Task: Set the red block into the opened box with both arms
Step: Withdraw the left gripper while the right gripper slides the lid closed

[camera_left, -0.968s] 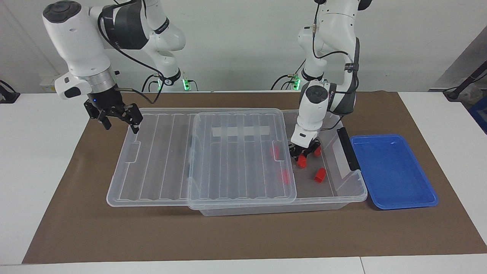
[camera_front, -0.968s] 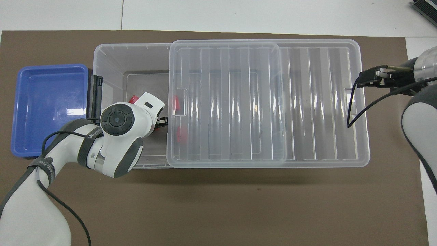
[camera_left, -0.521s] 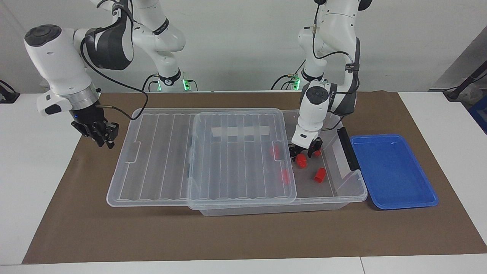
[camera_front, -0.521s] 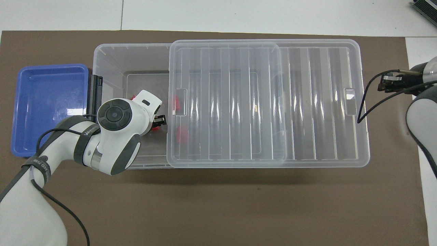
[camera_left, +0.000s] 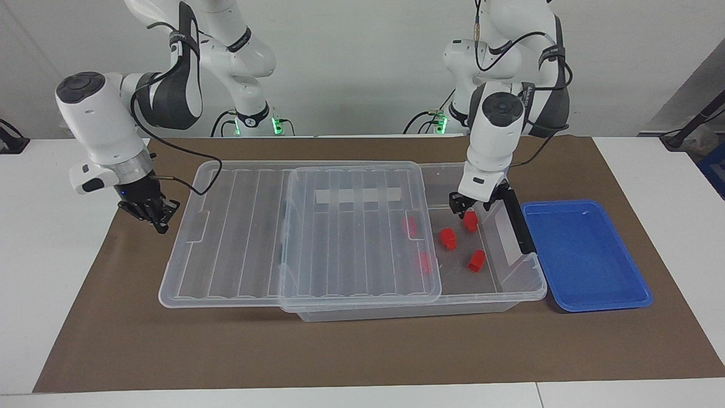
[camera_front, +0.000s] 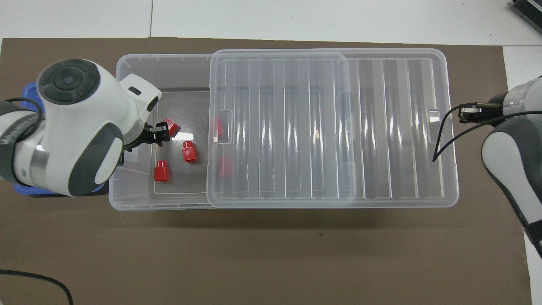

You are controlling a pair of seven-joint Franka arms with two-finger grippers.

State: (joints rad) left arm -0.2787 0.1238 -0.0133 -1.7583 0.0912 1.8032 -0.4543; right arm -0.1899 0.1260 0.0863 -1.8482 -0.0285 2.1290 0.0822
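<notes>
Fingers of the left gripper (camera_left: 465, 202) stand apart and hold nothing, raised over the open end of the box (camera_left: 510, 297). Just beneath them a red block (camera_left: 470, 221) rests on the box floor, another red block (camera_left: 448, 238) lying farther from the robots. Off the lid's end toward the right arm, the right gripper (camera_left: 158, 218) waits, fingertips pressed together.

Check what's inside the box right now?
In the box: three red blocks lie in its uncovered end, two more show blurred through the slid lid. Anything deeper under the lid can't be seen.
</notes>
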